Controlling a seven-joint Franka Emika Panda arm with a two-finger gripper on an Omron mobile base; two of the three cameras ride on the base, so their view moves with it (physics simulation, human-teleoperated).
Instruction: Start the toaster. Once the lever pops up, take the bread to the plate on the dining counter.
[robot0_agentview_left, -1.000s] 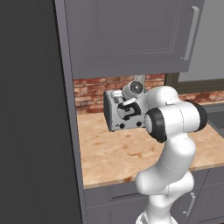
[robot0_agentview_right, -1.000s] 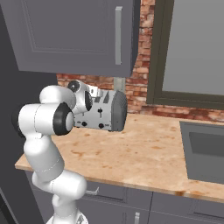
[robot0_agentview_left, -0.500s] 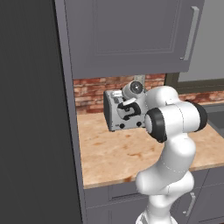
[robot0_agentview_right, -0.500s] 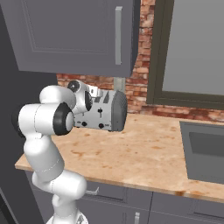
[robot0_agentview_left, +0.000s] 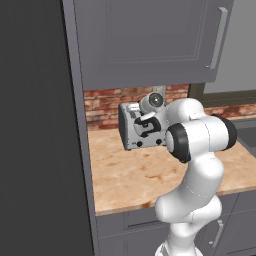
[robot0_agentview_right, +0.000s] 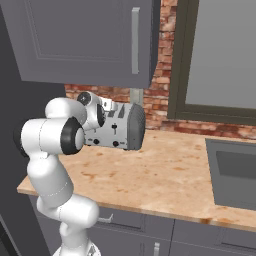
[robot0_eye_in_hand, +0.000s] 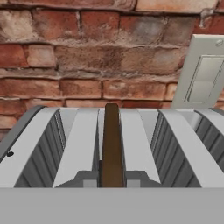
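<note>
Simply bread (robot0_eye_in_hand: 111, 144) in toaster (robot0_eye_in_hand: 87, 144), unlabelled

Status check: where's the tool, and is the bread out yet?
Tool shut, at toaster top. Bread on edge in a slot, top poking out. Brick wall and wall switch close behind.

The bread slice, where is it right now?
The dark brown bread slice stands on edge in a middle slot of the silver metal toaster, before the red brick wall.
</note>
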